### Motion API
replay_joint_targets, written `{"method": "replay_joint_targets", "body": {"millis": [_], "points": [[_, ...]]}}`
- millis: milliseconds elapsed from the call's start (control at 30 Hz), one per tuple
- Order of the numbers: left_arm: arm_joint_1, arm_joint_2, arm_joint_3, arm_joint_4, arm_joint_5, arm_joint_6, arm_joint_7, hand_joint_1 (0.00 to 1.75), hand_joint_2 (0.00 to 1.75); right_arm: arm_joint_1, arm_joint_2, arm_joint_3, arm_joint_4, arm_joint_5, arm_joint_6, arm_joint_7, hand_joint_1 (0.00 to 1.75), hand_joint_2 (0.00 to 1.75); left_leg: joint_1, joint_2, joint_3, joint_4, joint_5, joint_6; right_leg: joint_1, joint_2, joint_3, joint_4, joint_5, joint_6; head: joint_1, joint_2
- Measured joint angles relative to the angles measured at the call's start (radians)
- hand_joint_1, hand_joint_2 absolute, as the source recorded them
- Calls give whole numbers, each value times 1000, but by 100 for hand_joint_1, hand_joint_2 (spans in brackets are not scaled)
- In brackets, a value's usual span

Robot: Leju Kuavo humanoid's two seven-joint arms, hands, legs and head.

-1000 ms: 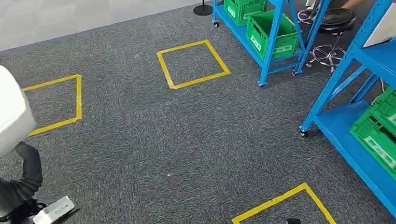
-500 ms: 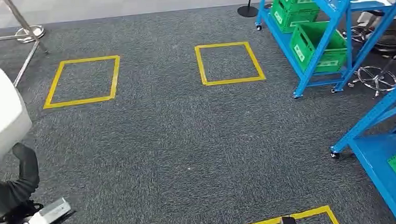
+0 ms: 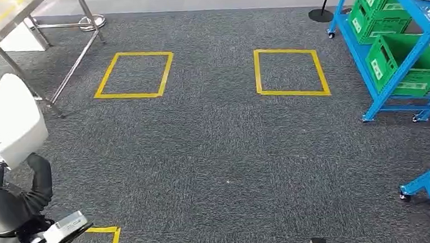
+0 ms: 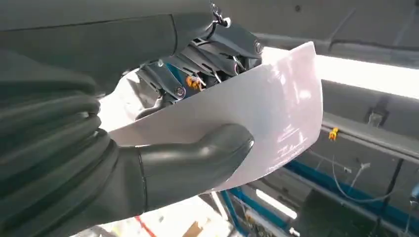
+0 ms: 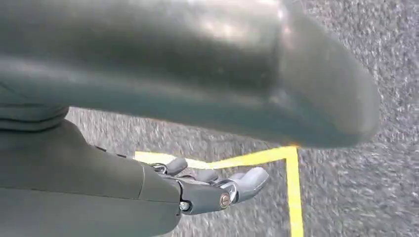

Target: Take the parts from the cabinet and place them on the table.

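I see dark grey carpet [image 3: 220, 155] marked with yellow tape squares [image 3: 134, 74]. A blue rack [image 3: 392, 60] with green crates [image 3: 404, 65] stands far right; a steel table's legs [image 3: 51, 58] far left.

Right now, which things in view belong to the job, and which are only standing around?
For the job:
white part, held by the left hand
metal table
blue shelf rack

Not for the job:
yellow floor squares
green crates

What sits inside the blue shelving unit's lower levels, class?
Green crates stand in the blue shelving unit, one level above another. Their contents cannot be seen: the crate walls and the shelf's frame cover them.
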Motion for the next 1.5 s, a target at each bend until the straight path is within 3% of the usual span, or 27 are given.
{"method": "replay_joint_targets", "body": {"millis": [67,100,133,200,233,267,400,433,467,500,567,633,733,767,800,900,933,967,1000,1067,1133,1233,1267,1300,1433,1467,1500], "points": [[-2,0,0,5,-6,0,0,175,175,5,-1,0,0,0,0,0,0,0,4,26,-72,160,-70,-6,3,-31,0,0,-2,-3,0,0],[-2,0,0,6,-16,0,0,175,175,6,-1,0,0,0,0,0,0,0,4,28,-90,203,-77,-9,3,-47,-1,1,-3,-3,0,0],[-2,0,1,7,-20,0,0,175,175,6,-1,0,0,0,0,0,0,0,6,31,-81,188,-59,-10,3,-61,0,1,-4,-2,0,0],[-3,-2,2,8,-21,0,0,175,175,3,0,0,0,0,0,0,0,0,6,50,4,39,16,-10,2,-89,4,2,-7,1,0,0],[-4,-2,2,7,-22,0,0,175,175,2,0,0,0,0,0,0,0,0,6,83,61,-58,51,-8,2,-102,8,3,-11,6,0,0],[-7,-2,2,8,-24,0,0,175,175,2,-1,0,0,0,0,0,0,0,-3,136,83,-109,39,-2,9,-111,11,5,-15,13,0,0],[-8,-4,6,21,-22,0,71,175,175,-5,-1,0,0,2,0,0,0,0,-7,78,79,-111,48,28,11,-155,23,4,-22,33,4,0],[-7,2,5,30,-6,0,126,175,175,-8,-2,0,0,3,0,0,0,0,4,67,87,-118,54,37,4,-129,24,10,-30,45,5,0],[-10,3,4,38,14,0,158,175,175,-9,-3,0,0,4,0,0,0,0,5,55,86,-119,55,39,2,-60,14,37,-48,50,6,0],[-13,9,7,48,25,0,169,175,175,-8,-2,0,0,8,0,0,0,0,6,44,84,-118,57,43,2,-25,-15,97,-84,53,10,0],[-13,10,7,61,42,0,167,175,175,-1,-5,0,0,9,-2,1,0,0,6,15,79,-117,59,48,-1,-7,-91,247,-149,56,10,0],[-6,14,8,74,73,0,152,175,175,1,-8,0,0,9,-2,1,0,0,6,-17,78,-114,59,47,-1,-5,-123,296,-140,56,10,0],[-3,15,10,83,87,0,114,175,175,-2,-11,0,0,9,0,0,0,0,11,-66,78,-105,58,39,-7,27,-32,86,-10,49,11,0],[-2,14,11,84,88,0,101,175,175,-1,-12,0,0,9,1,0,0,0,14,-75,74,-103,58,33,-14,92,-10,32,-8,48,11,0],[-2,14,12,84,86,0,89,175,175,-1,-13,0,0,10,2,0,0,0,8,-91,67,-98,57,23,-11,102,-7,19,-13,49,10,0],[11,2,26,82,73,0,63,175,175,0,-13,0,0,10,1,5,0,0,18,-129,62,-115,71,-3,0,62,-5,19,-10,30,11,0],[19,0,29,77,69,0,60,175,175,-1,-9,0,0,11,1,4,0,0,17,-120,55,-112,71,-6,-9,45,-3,8,-2,19,10,0],[22,-1,34,72,63,0,59,175,175,-2,-10,0,0,11,0,4,0,0,11,-50,47,-94,57,-6,-8,33,-1,3,0,10,7,0],[19,-3,37,70,52,0,57,175,175,0,-10,0,0,11,0,4,0,0,10,-4,24,-45,23,-7,-7,19,-1,3,0,3,-1,0],[27,-11,43,62,29,0,49,175,175,9,-11,0,0,12,1,6,0,0,10,25,-52,117,-57,-13,-2,-15,-2,3,-3,-1,-2,0],[41,-17,52,58,20,0,47,175,175,13,-11,0,0,12,2,8,0,0,10,29,-87,200,-73,-16,1,-47,-1,4,-5,-3,-2,0],[46,-23,56,50,-1,0,38,175,175,10,-10,0,0,13,5,10,0,0,8,54,27,6,27,-8,3,-89,5,5,-11,1,-2,0],[46,-28,62,44,-17,0,33,175,175,10,-10,0,0,13,5,10,0,0,3,103,82,-85,52,1,5,-103,11,5,-14,5,-3,0],[42,-34,65,42,-25,0,29,175,175,10,-10,0,0,13,5,9,0,0,-8,123,94,-112,39,10,13,-114,11,10,-20,13,-2,0],[39,-40,78,37,-34,0,7,175,175,-7,-8,0,0,15,7,8,0,0,-5,68,89,-118,49,34,13,-158,25,4,-24,34,1,0],[38,-42,79,33,-39,0,5,175,175,-9,-8,0,0,15,7,9,0,0,3,59,95,-124,54,40,5,-125,25,16,-32,42,2,0],[28,-43,79,29,-45,0,3,175,175,-10,-8,1,0,15,7,9,0,0,6,48,94,-126,58,45,3,-56,7,58,-63,48,5,0]]}}
